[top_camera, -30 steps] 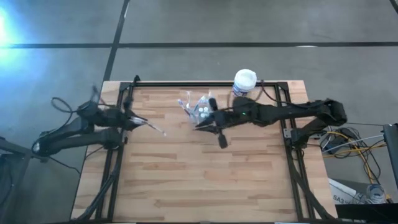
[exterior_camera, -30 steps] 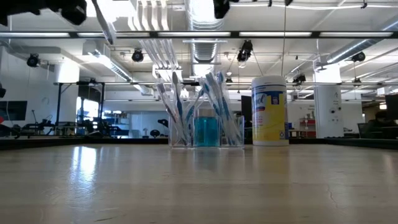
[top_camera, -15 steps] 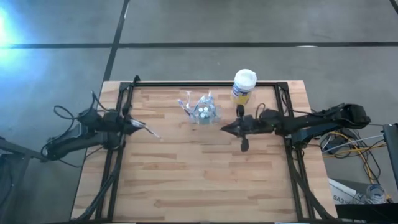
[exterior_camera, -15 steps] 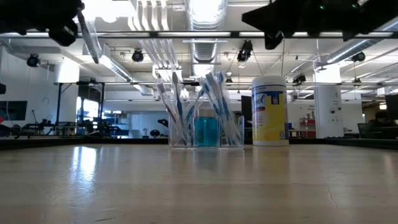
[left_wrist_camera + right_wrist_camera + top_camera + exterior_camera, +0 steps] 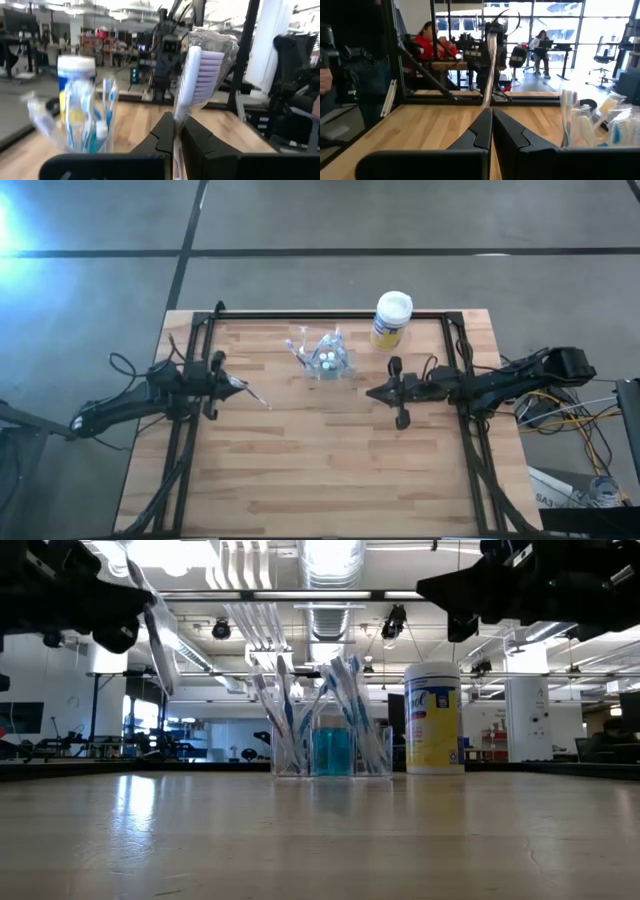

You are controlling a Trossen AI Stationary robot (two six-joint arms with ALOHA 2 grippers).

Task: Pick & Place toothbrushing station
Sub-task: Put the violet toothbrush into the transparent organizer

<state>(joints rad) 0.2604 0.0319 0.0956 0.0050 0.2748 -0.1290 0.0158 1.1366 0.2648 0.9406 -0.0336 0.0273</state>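
Note:
The toothbrushing station [image 5: 325, 360], a see-through cup of blue-white toothbrushes and small white-capped tubes, stands on the wooden table [image 5: 320, 470] near its far edge; it also shows in the low view [image 5: 330, 735]. My left gripper [image 5: 238, 387] hovers by the table's left edge, shut on a toothbrush [image 5: 192, 75] with pale purple bristles in a clear wrapper. My right gripper [image 5: 371, 392] hovers right of the station, shut with nothing between its fingers [image 5: 491, 122]. My left gripper pinches the toothbrush's handle [image 5: 176, 127] between its two fingers, coming level from the table's left side. The bristle end sticks out past the fingertips. The toothbrush is tilted and hangs clear of the table [image 5: 160, 645].
A yellow canister [image 5: 392, 318] with a white lid stands right of the station at the far edge. A black frame [image 5: 330, 315] runs around the table's far and side edges. People sit at desks in the room beyond [image 5: 432, 37].
My right gripper has drawn back from the station toward the table's right edge and sunk lower. My left gripper has sunk with the toothbrush still in its fingers. The station has stayed in place.

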